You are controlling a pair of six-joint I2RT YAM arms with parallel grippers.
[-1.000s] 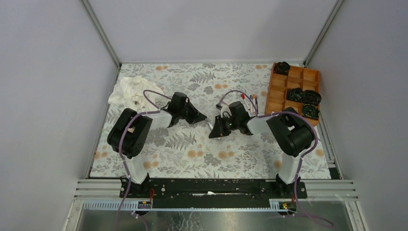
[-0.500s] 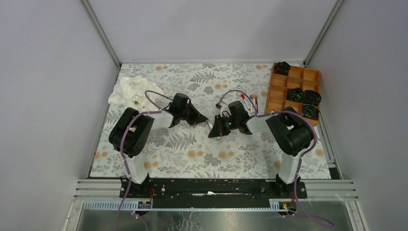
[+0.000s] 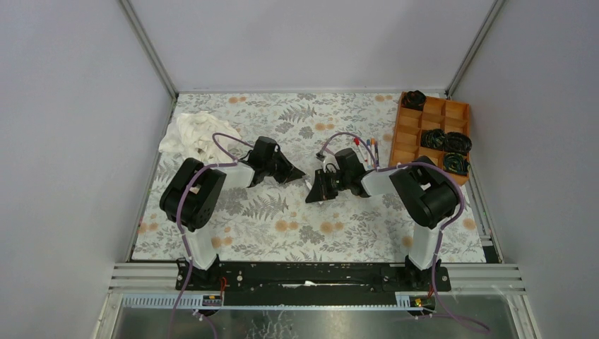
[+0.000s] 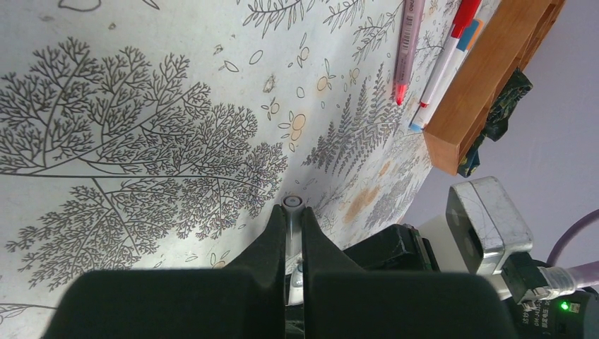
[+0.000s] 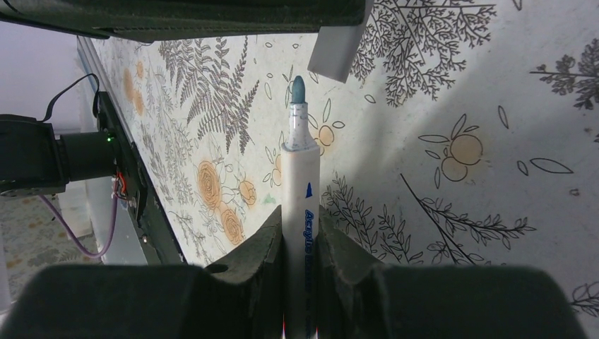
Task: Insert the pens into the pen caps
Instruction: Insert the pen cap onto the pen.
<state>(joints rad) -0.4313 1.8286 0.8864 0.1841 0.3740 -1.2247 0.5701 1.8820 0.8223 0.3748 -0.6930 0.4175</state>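
Observation:
My right gripper (image 5: 300, 215) is shut on a white-barrelled pen (image 5: 300, 183), whose bare blue tip (image 5: 297, 88) points toward the left gripper. My left gripper (image 4: 292, 212) is shut on a small pale pen cap (image 4: 292, 204), seen end-on with its round mouth showing. In the right wrist view that cap (image 5: 339, 42) juts from the left fingers just beyond and to the right of the pen tip, not touching it. From above, the two grippers (image 3: 302, 172) (image 3: 311, 193) face each other mid-table. Other pens (image 3: 367, 150) lie beside the tray.
A wooden compartment tray (image 3: 417, 131) with black coiled items stands at the back right. A crumpled white cloth (image 3: 189, 133) lies at the back left. A pinkish pen (image 4: 408, 49) and a red-capped white pen (image 4: 448, 56) lie on the table beside the tray.
The left arm has edged very slightly rightward. Both grips are unchanged.

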